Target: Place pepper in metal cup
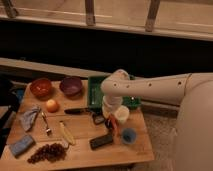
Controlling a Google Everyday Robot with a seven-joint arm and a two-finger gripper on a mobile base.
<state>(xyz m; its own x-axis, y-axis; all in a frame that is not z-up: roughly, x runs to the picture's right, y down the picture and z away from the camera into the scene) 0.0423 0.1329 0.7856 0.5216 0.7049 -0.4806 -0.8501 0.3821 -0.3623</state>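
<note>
The pepper (111, 124), slim and red-orange, hangs point-down at the tip of my gripper (109, 119), which reaches down from the arm's white elbow over the middle of the wooden table (80, 155) and is opening. Just left of the pepper stands a small dark object that I take for the metal cup (98, 118). A taller white cup (121, 115) is close on the right. The arm hides the gripper's upper part.
A blue cup (128, 135) and a black flat item (101, 141) are in front. A green tray (96, 90) sits behind the arm. To the left are a knife (76, 111), orange fruit (51, 105), two bowls (41, 87), a cloth, fork, yellow item (66, 134), sponge and grapes (47, 152).
</note>
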